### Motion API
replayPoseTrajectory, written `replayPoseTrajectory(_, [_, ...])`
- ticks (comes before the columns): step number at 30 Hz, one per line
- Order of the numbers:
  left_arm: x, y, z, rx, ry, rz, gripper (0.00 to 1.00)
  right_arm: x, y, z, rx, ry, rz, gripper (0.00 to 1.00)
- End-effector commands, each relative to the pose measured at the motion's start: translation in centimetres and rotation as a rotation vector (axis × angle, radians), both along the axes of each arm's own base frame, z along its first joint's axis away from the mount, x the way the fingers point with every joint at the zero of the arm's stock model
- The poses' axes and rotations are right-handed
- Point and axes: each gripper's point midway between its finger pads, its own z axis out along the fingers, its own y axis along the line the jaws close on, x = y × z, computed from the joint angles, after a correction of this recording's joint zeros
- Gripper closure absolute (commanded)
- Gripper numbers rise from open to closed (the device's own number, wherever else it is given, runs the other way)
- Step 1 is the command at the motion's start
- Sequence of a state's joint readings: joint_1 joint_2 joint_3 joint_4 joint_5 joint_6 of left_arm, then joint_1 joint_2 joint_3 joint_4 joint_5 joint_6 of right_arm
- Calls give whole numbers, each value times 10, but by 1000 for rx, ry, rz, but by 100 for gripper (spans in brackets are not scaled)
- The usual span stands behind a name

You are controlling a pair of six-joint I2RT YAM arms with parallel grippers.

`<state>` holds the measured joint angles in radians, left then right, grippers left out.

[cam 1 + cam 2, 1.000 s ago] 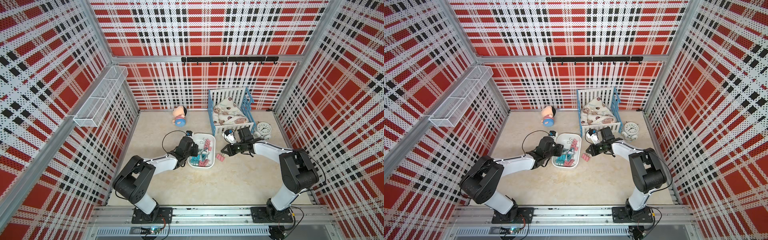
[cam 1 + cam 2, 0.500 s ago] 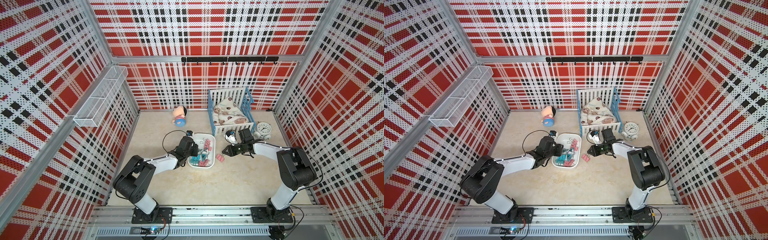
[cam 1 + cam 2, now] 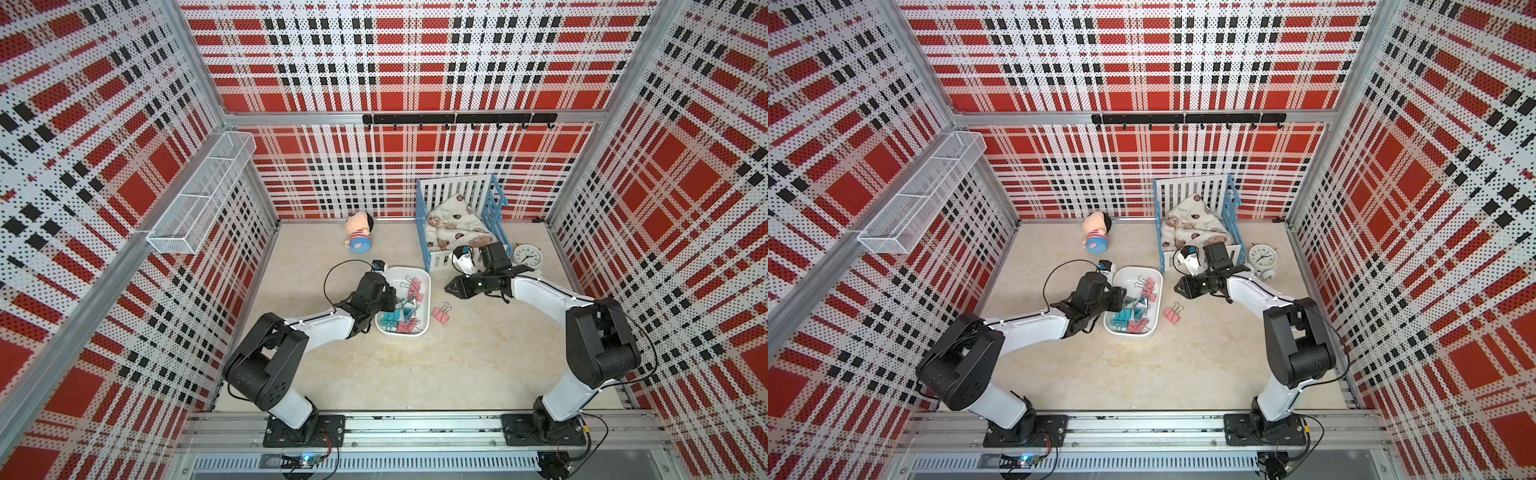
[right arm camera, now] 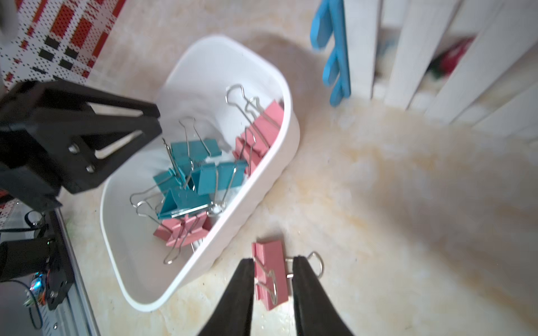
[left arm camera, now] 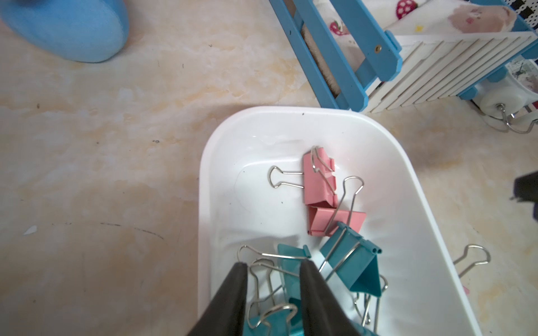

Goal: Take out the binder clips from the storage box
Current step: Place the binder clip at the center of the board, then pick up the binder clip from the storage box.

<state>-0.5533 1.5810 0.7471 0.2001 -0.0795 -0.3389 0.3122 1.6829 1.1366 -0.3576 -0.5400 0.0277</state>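
Right gripper (image 4: 273,259) open above pink clip (image 4: 276,288) beside storage box (image 4: 262,186). Left gripper (image 5: 273,263), open over box, next clamps teal clip (image 5: 358,261).

I'm looking at two matching arms; the left arm (image 3: 328,323) and right arm (image 3: 544,292) both wear glossy white shells between bulky black rounded joint housings; a thin black cable (image 3: 325,282) loops off the left one's wrist; each stands on a black base plate (image 3: 328,432) bolted to a silver rail (image 3: 415,430); the left gripper (image 4: 158,122) is an angular black frame with two small screws (image 4: 73,148); my wrist feeds show tapered matte-black fingers (image 5: 233,293).
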Motion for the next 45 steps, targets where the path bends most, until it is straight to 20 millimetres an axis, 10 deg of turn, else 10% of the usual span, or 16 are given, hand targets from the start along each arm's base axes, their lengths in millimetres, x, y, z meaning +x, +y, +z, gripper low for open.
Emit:
replayPoseTrajectory(1, [-2,-1,8,-7,-15,-6,63,7,17,16,-29,-59,47,70])
replayPoseTrajectory(13, [-6,-5,5,-32,0,-6,63,41,97,0,-115,-92,191,70])
replayPoseTrajectory(45, [-12,-2,0,-58,7,30,64,40,96,-55,-276,8,255,71])
